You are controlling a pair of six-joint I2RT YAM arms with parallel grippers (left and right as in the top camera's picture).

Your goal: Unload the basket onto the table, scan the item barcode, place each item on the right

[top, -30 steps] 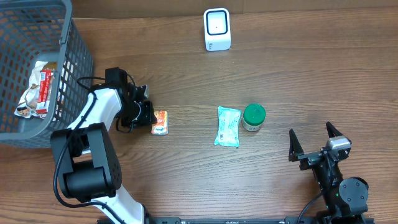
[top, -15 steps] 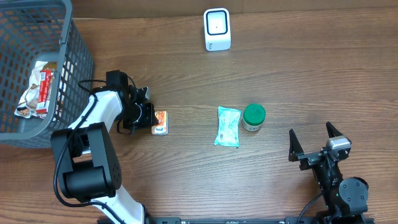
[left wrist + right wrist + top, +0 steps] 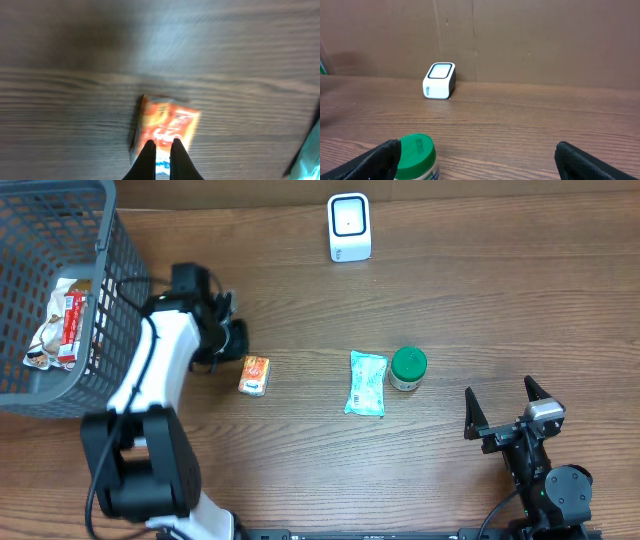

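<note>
The left pincer (image 3: 162, 150) was pinched fully shut on nothing, just above the small orange packet (image 3: 255, 375), which lay on the worktop (image 3: 480, 300) left of centre. The right pincer (image 3: 502, 405) gaped wide and empty at the near right.

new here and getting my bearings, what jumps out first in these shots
The white scanner stands alone at the far edge, with an orange packet, a teal pouch and a green-lidded jar in a row nearer the middle. The left tool, shut, sits at the packet's end, and a grey basket fills the far-left corner.
</note>
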